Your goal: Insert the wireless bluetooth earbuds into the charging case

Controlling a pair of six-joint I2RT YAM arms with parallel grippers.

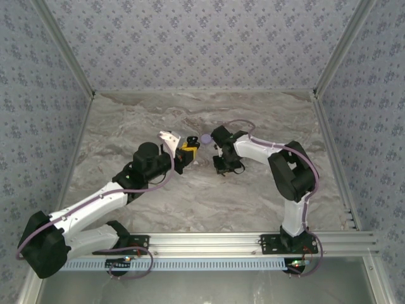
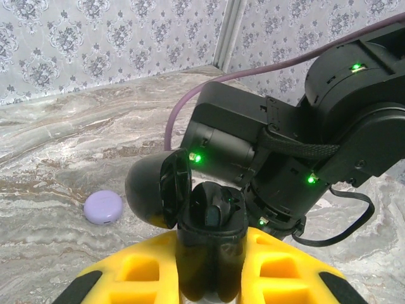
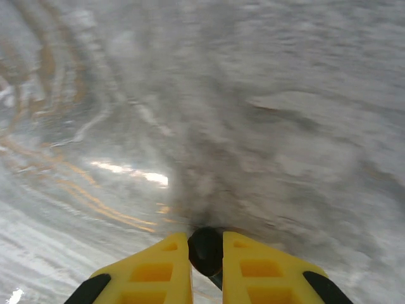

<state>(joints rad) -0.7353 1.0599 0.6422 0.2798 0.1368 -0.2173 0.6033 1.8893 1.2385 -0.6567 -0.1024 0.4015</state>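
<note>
Grey-veined marble tabletop (image 1: 202, 196). Pale damask wallpaper panels (image 1: 202, 44) rise behind it and along both its sides, joined by metal corner posts (image 1: 63, 47). An aluminium rail (image 1: 215, 241) edges its near side.

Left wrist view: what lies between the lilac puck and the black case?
Bare marble table; the lilac puck and black case stand apart, in the left wrist view.
</note>
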